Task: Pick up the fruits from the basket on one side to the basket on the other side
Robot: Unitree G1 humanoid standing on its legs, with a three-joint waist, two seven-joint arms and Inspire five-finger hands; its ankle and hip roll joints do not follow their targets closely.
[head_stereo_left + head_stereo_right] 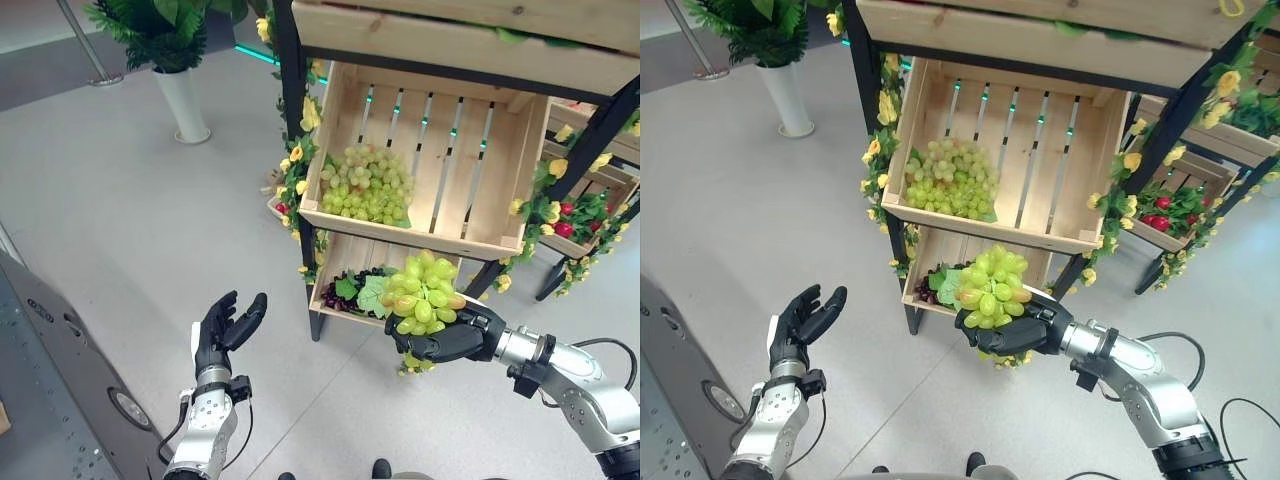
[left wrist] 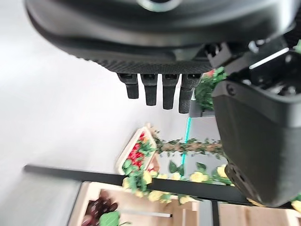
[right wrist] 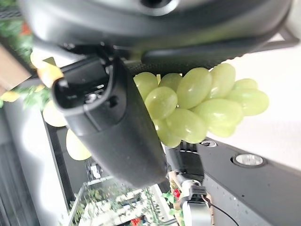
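Note:
My right hand (image 1: 452, 340) is curled round a bunch of green grapes (image 1: 423, 291), held in the air just in front of the lower wooden crate (image 1: 333, 310). The right wrist view shows the green grapes (image 3: 197, 106) pressed between the palm and the thumb (image 3: 113, 127). The upper wooden crate (image 1: 480, 170) holds another bunch of green grapes (image 1: 365, 185) in its left half. Dark purple grapes (image 1: 350, 290) with green leaves lie in the lower crate. My left hand (image 1: 225, 330) hangs open and empty over the floor, left of the stand.
The crates sit on a black-framed stand (image 1: 292, 90) trimmed with yellow flowers (image 1: 296, 170). A neighbouring crate (image 1: 580, 215) at the right holds red fruit. A potted plant in a white vase (image 1: 185, 105) stands at the back left. Grey floor lies in front.

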